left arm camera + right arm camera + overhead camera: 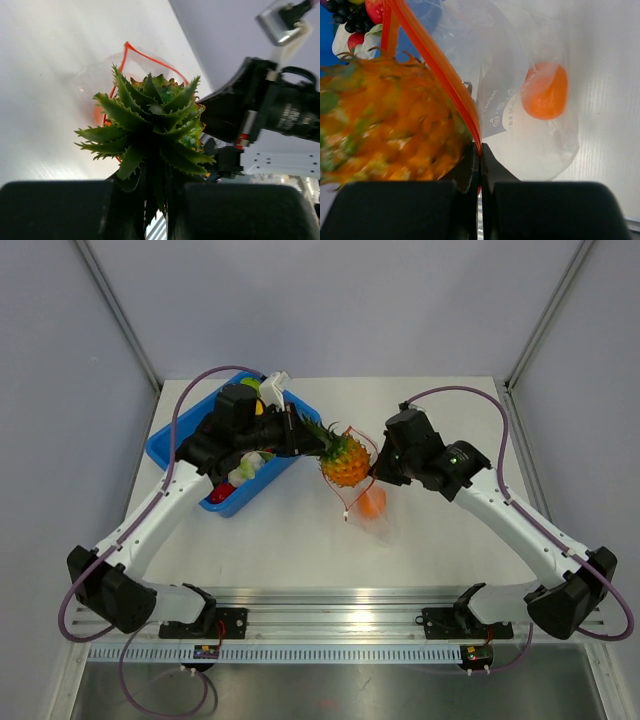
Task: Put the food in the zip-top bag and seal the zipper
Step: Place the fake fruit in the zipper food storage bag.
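My left gripper (308, 443) is shut on the leafy top of a toy pineapple (345, 461) and holds it at the open mouth of the clear zip-top bag (372, 508). In the left wrist view the green leaves (150, 122) fill the middle, with the orange-red zipper (150, 57) looped behind them. My right gripper (378, 470) is shut on the zipper strip (440, 70) and holds the mouth up. An orange (546, 91) lies inside the bag; it also shows in the top view (373, 500). The pineapple body (385, 120) is blurred, left of the strip.
A blue bin (175, 445) stands at the back left under my left arm, with more toy food in it, red, white and yellow pieces (222, 491). Grapes and a red piece (350, 15) show at the upper left of the right wrist view.
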### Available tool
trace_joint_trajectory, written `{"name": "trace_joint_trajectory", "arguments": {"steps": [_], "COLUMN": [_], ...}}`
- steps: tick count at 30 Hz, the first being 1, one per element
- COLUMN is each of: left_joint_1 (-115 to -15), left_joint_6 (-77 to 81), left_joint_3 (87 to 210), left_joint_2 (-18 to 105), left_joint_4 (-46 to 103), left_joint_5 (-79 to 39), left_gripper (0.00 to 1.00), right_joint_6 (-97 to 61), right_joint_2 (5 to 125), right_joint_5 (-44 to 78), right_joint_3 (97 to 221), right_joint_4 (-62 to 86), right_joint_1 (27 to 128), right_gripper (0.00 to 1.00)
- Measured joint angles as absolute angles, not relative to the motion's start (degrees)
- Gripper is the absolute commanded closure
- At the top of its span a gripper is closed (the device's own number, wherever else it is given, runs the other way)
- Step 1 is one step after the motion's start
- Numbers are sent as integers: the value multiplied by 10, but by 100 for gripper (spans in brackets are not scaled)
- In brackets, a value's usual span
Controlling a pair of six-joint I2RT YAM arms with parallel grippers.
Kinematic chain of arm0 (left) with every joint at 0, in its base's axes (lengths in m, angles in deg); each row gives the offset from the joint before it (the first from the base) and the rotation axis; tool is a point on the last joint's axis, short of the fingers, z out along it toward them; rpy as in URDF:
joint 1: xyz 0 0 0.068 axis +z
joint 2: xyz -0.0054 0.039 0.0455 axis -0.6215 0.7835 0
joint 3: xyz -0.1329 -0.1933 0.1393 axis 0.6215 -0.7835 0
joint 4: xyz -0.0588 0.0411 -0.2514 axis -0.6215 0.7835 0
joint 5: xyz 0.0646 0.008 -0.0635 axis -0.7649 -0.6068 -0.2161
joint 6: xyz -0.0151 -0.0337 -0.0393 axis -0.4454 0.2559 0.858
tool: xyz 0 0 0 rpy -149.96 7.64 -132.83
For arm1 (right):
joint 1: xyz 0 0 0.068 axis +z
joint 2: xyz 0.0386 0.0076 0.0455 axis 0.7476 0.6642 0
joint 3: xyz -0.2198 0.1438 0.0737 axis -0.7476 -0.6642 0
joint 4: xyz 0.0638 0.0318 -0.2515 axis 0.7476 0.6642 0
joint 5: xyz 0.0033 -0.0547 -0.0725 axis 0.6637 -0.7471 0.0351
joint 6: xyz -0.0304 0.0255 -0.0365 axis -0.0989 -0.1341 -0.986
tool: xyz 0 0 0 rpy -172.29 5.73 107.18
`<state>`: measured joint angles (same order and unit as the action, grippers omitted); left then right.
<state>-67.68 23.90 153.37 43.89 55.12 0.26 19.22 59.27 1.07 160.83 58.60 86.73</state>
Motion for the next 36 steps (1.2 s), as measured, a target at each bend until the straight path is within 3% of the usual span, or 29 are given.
{"name": "trace_joint_trajectory", "arguments": {"steps": [12,20,21,22,24,27,30,34,36], "left_joint_1": [-687,-734,-745,-756,-771,-782,-781,-780,-779], "left_joint_6": [173,181,184,184,184,168,148,123,117], "left_joint_3": [1550,1534,1524,1519,1522,1545,1571,1614,1617], "left_joint_2": [501,509,509,513,527,546,535,481,433], "left_joint_4": [614,565,552,549,554,587,626,655,657], "left_joint_5": [-24,-46,-57,-65,-68,-70,-77,-96,-122], "left_gripper": [100,97,54,42,29,19,17,29,40], "right_joint_6": [198,203,204,205,207,209,210,213,213], "right_joint_2": [583,585,585,584,584,584,583,579,579], "right_joint_5": [31,48,50,55,59,59,58,58,58], "right_joint_3": [1608,1609,1609,1609,1609,1609,1608,1604,1603], "right_joint_4": [554,532,531,529,526,527,526,524,524], "right_joint_1": [870,870,870,870,870,870,870,870,870], "right_gripper": [100,100,100,100,100,100,100,100,100]}}
